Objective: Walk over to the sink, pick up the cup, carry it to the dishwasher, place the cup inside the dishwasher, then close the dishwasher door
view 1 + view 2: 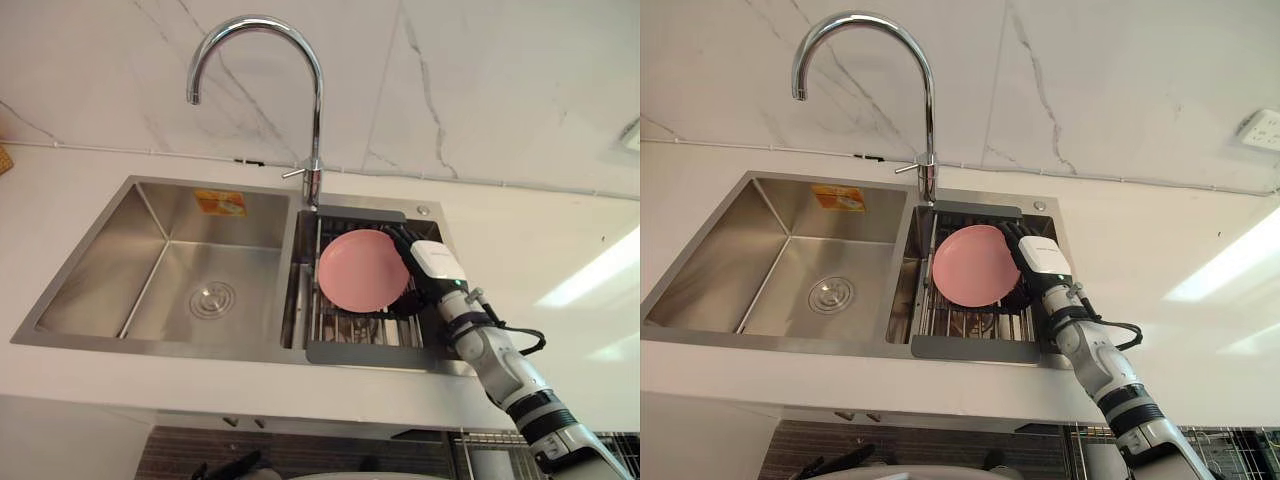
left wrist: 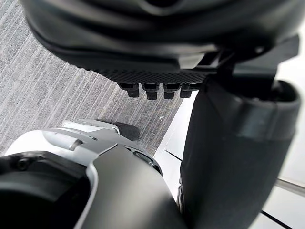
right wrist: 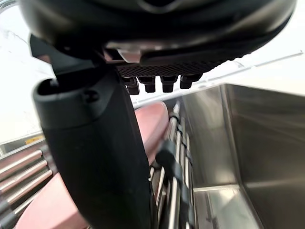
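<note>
Right robot hand (image 1: pixel 435 262) appears to meet the pink plate (image 1: pixel 360 270) on the sink rack (image 1: pixel 350 352); closure cannot be told. Weak edge hold would risk plate slipping.

Finding: no text, number or sign can be read anywhere in the views. One label is noted, an orange-and-yellow sticker (image 1: pixel 220 202) fixed to the rear wall of the left basin of the sink (image 1: pixel 90 262), just below the rim. It carries print and a small graphic, both too small to make out.
</note>
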Controlling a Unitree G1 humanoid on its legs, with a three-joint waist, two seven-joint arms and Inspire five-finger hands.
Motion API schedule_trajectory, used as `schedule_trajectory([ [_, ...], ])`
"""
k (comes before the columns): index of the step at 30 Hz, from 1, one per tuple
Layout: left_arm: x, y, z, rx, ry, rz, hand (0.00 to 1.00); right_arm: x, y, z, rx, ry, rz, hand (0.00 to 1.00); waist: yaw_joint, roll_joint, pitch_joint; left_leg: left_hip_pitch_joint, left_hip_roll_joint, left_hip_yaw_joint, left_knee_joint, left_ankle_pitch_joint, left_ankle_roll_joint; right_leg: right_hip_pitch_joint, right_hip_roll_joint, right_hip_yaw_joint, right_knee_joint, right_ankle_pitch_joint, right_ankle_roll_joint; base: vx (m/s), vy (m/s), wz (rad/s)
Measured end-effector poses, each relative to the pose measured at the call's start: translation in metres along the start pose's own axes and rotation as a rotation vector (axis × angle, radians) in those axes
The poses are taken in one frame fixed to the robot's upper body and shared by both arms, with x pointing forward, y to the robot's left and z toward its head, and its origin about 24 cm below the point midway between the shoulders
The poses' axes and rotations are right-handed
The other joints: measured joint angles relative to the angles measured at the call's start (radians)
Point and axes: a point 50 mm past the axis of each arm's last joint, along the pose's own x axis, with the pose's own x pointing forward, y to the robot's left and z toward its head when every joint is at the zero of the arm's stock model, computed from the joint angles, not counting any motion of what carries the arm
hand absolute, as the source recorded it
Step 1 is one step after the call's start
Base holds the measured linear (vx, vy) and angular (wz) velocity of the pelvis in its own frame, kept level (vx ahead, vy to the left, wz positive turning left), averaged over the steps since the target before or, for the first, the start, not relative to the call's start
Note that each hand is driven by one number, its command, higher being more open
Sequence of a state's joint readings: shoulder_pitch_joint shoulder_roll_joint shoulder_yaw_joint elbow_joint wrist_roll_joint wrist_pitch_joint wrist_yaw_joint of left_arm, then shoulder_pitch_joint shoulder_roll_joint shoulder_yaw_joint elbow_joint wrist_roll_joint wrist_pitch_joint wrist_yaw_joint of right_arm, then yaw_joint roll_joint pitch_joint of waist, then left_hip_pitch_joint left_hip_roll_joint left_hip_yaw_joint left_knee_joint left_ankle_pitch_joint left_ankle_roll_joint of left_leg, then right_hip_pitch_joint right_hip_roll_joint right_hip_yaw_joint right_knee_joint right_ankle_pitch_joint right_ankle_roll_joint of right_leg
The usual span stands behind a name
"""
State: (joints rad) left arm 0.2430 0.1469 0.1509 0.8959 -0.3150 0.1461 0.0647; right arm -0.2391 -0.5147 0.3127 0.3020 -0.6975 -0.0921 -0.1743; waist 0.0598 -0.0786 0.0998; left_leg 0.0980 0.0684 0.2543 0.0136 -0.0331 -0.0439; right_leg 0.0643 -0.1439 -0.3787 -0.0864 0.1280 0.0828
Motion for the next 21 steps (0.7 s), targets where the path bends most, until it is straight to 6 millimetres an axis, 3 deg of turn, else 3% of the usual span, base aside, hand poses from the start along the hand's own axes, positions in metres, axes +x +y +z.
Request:
schedule_trajectory([
  [11,0.0,-0.002,0.002,-0.001,-0.015,-0.009,1.0,0.005,0.004,0.01,-0.114,-0.069,-0.051,1.0,0.011,0.001,0.008,-0.005,-0.002,-0.01,0.003,0.0,0.001,0.003,-0.002,-0.011,0.001,-0.001,0.002,-0.01,0.001,0.01],
  [12,0.0,-0.002,0.002,-0.001,-0.015,-0.01,1.0,0.005,0.004,0.011,-0.12,-0.075,-0.055,0.0,0.011,0.0,0.008,-0.007,-0.002,-0.012,0.004,0.0,0.001,0.003,-0.003,-0.013,0.001,-0.001,0.002,-0.02,0.003,0.03],
  [21,0.001,-0.003,0.005,0.001,-0.03,-0.025,1.0,0.009,0.007,0.029,-0.141,-0.224,-0.105,0.0,0.029,-0.001,0.016,-0.019,-0.001,-0.023,0.017,-0.002,0.003,0.003,-0.005,-0.023,0.001,-0.001,0.002,-0.02,0.002,0.03],
])
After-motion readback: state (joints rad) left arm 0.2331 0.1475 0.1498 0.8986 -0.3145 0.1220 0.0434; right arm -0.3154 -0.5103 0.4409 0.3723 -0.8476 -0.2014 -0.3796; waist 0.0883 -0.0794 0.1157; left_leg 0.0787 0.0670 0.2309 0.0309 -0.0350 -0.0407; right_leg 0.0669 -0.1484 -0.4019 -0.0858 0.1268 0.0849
